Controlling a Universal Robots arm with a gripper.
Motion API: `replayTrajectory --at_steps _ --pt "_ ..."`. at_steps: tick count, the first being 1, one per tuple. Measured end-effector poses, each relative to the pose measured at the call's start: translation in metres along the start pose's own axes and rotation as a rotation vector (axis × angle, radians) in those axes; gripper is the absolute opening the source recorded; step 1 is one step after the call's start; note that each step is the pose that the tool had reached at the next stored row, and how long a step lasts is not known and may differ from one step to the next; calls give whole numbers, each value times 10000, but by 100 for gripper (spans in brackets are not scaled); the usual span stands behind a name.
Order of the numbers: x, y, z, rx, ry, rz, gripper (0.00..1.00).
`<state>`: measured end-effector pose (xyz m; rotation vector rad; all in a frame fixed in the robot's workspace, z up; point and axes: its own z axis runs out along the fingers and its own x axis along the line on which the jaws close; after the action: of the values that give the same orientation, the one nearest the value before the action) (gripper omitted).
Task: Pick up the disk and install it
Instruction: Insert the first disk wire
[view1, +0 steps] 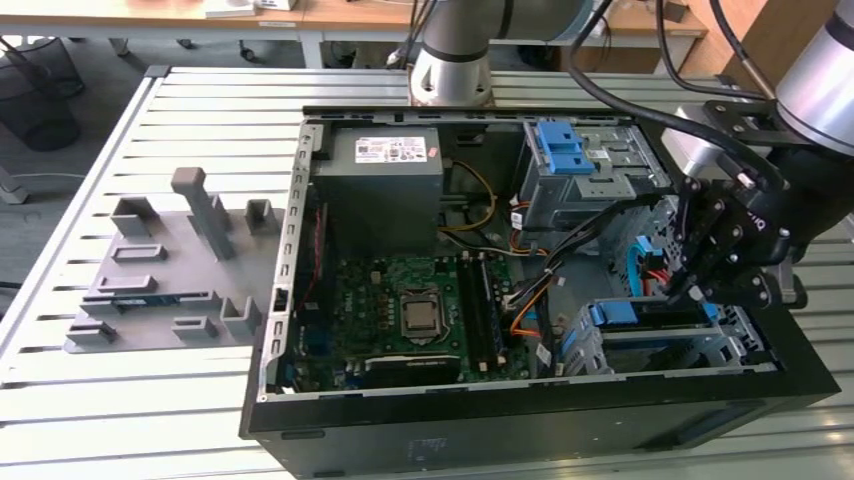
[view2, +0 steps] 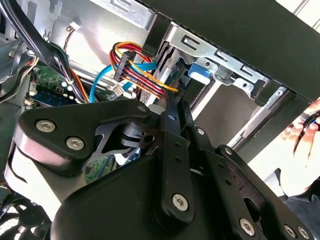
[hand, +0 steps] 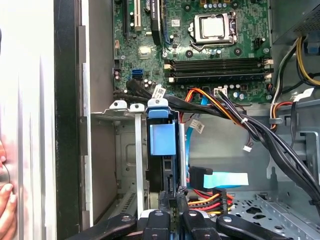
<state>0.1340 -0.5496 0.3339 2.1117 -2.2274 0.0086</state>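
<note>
Edgewise in its bay, the disk (hand: 162, 150), a stiff, weighty, shock-sensitive slab, sits gripped at its rear edge by the gripper (hand: 172, 197), jaws closed on its blue frame

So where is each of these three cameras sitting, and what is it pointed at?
Exterior view: off the arm, above the slatted table, looking down into the open computer case; the arm and gripper show at the exterior view's right.
First wrist view: on the arm, looking past the gripper at the disk standing in its bay, with the motherboard beyond.
Second wrist view: on the arm, close behind the gripper, facing the bay and coloured cables.
Both wrist views share the gripper, the cables and a person's hand.
</note>
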Motion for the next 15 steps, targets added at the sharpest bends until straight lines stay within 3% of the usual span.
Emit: replayTrajectory --at_steps 15 --pt "-2 -8 13 -65 -13 -5 16"
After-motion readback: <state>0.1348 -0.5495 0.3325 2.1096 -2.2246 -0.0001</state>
